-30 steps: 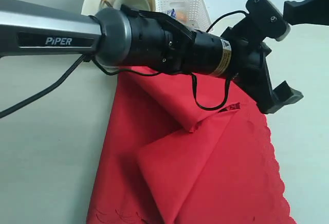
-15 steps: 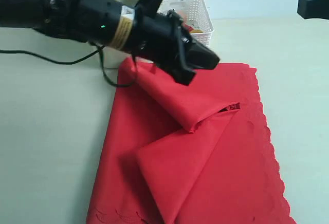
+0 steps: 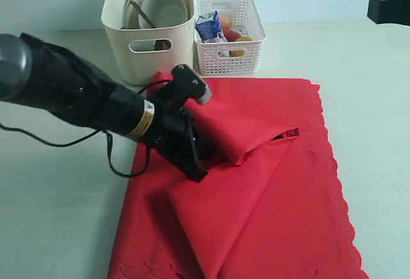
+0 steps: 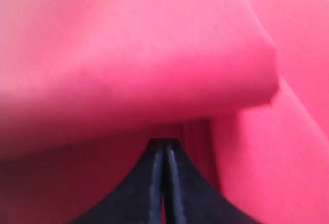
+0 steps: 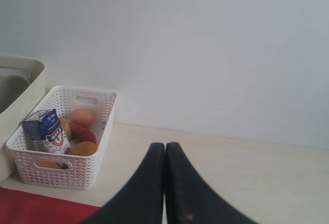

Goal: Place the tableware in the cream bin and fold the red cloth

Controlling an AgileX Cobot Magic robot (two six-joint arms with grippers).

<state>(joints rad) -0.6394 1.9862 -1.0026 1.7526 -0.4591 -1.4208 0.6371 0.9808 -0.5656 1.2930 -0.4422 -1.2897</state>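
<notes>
The red cloth (image 3: 282, 189) lies spread on the table with two folded flaps over its middle. My left gripper (image 3: 198, 174) is shut and low on the cloth, its tip against the edge of the upper flap. In the left wrist view its shut jaws (image 4: 164, 143) point under a raised fold of the red cloth (image 4: 154, 70). The cream bin (image 3: 150, 61) stands behind the cloth and holds tableware: a pale bowl (image 3: 163, 7) and dark wooden pieces (image 3: 136, 11). My right gripper (image 5: 165, 146) is shut and empty, up in the air at the right.
A white lattice basket (image 3: 227, 58) with a blue milk carton (image 3: 208, 26) and other food stands right of the bin, also in the right wrist view (image 5: 61, 167). A black part of the right arm (image 3: 387, 4) shows at the top right corner.
The left arm swung down from in front of the camera to the cloth, and its gripper went from open to shut on the way. The cloth's folds look the same.
</notes>
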